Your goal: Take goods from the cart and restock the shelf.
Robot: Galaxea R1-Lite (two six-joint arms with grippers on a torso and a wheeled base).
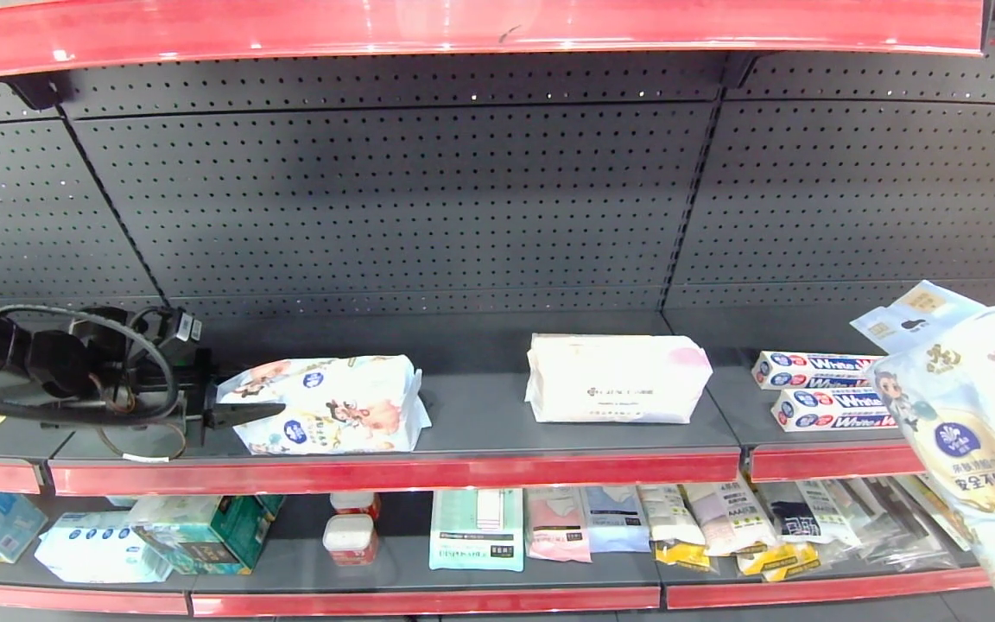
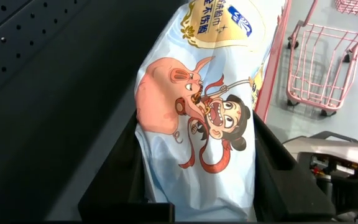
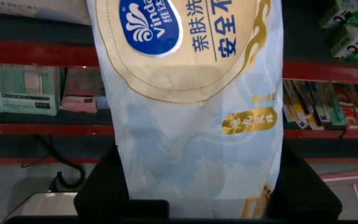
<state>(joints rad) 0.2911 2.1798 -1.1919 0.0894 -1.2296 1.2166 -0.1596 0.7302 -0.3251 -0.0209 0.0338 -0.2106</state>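
Note:
A light blue cartoon-printed tissue pack point(image 1: 333, 404) lies on its side on the middle shelf point(image 1: 480, 432), near the front edge at the left. My left gripper point(image 1: 238, 413) is at its left end; in the left wrist view the pack point(image 2: 197, 124) fills the space between both fingers, so the left gripper point(image 2: 194, 118) is shut on it. A second pack of the same kind point(image 1: 972, 432) hangs upright at the far right, in front of the shelf. My right gripper point(image 3: 201, 149) is shut on this second pack point(image 3: 191, 93).
A white wrapped pack point(image 1: 614, 378) lies mid-shelf, with two toothpaste boxes point(image 1: 817, 384) to its right. The lower shelf point(image 1: 428, 596) holds several boxes, jars and sachets. A pink cart point(image 2: 322, 62) stands on the floor in front of the shelf. A red shelf point(image 1: 463, 26) runs overhead.

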